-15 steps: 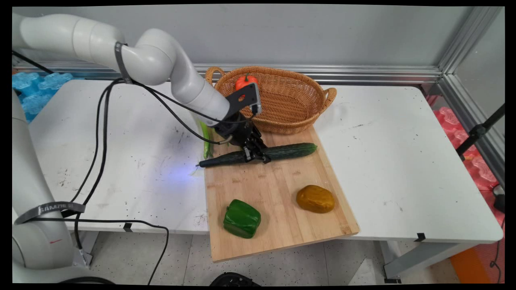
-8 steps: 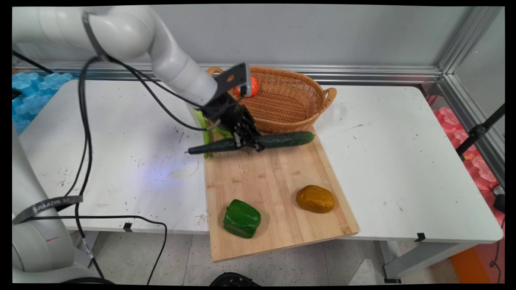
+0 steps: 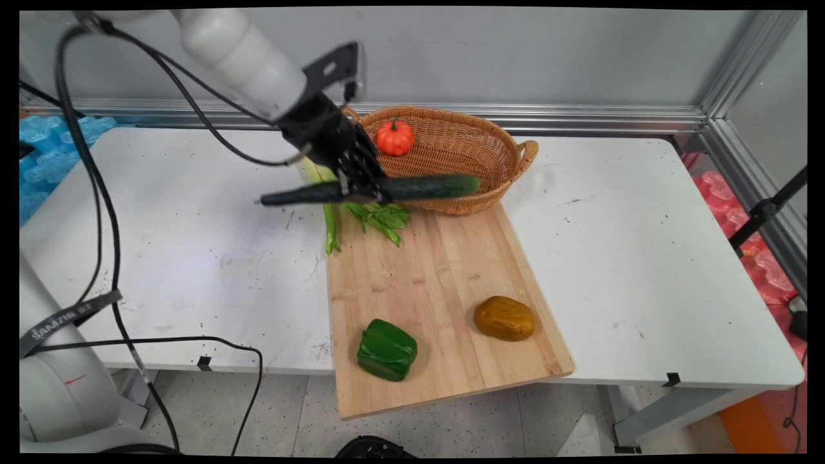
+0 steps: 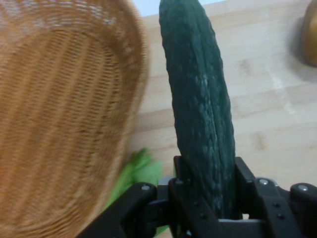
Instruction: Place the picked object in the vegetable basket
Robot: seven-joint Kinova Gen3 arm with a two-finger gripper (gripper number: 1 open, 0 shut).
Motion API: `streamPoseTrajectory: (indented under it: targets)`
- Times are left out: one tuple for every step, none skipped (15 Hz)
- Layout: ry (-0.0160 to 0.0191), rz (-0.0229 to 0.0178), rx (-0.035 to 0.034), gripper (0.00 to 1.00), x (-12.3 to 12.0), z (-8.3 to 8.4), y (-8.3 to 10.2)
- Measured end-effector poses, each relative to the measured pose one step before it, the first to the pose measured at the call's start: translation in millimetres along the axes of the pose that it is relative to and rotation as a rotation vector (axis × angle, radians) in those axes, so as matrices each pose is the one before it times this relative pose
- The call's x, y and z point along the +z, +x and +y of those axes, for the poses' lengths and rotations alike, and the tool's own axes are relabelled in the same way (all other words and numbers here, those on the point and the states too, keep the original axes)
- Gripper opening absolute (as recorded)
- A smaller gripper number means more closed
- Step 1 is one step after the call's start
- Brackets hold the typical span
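One cucumber (image 3: 387,189) sits clamped crosswise in the pincer (image 3: 363,191), level above the board (image 3: 445,290), its thick end over the basket (image 3: 464,161) rim.

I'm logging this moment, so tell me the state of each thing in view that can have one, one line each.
hand: shut on cucumber, raised above the board.
cucumber: held near its middle, roughly level, off the board.
basket: upright, holding the small pumpkin.
leafy greens: lying at the cutting board's far left corner.
green pepper: resting on the board.
brown potato: resting on the board.
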Motion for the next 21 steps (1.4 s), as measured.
streamPoseTrajectory:
  targets:
    - [0.01119, -0.00544, 0.01281, 0.0, -8.18, -4.67, 1.29]
    - [0.00845, -0.00357, 0.00977, 0.0, -4.98, -3.71, 0.73]
    - [0.01475, -0.00574, 0.01748, 0.0, -7.45, -7.38, 1.46]
    - [0.01418, -0.00526, 0.01595, 0.0, -5.19, -7.53, 1.38]
    - [0.01795, -0.00639, 0.02085, 0.0, -4.69, -9.69, 1.75]
    - [0.01803, -0.00625, 0.02066, 0.0, -3.36, -10.66, 1.85]
    - [0.01528, -0.00451, 0.01805, 0.0, -1.7, -9.9, 1.73]
    - [0.01594, -0.00446, 0.02272, 0.0, -0.77, -11.68, 1.98]
    - [0.01372, -0.00431, 0.02256, 0.0, 0.61, -11.62, 1.42]
    - [0.01043, -0.00284, 0.01947, 0.0, 1.71, -10.22, 0.77]
    - [0.00993, -0.00203, 0.02275, 0.0, 2.88, -11.8, 0.55]
    - [0.00755, -0.00181, 0.02298, 0.0, 3.98, -11.1, 0.21]
    - [0.0062, -0.00124, 0.02206, 0.0, 4.41, -10.26, -0.26]
    - [0.00294, -0.0001, 0.01852, 0.0, 5.03, -8.69, -0.53]
    - [0.00179, 0.00098, 0.02062, 0.0, 6.12, -9.09, -0.24]
    - [-0.0005, 0.00243, 0.02146, 0.0, 6.69, -8.45, -0.05]
    - [-0.00168, 0.00187, 0.01379, 0.0, 4.27, -4.74, -0.06]
    - [-0.00304, 0.0028, 0.02008, 0.0, 6.02, -6.29, 0.11]
    - [-0.00297, 0.00247, 0.01439, 0.0, 4.28, -3.95, 0.22]
    - [-0.00607, 0.00434, 0.02455, 0.0, 7.16, -6.58, 0.35]
    - [-0.00674, 0.00441, 0.02206, 0.0, 6.52, -4.95, 0.78]
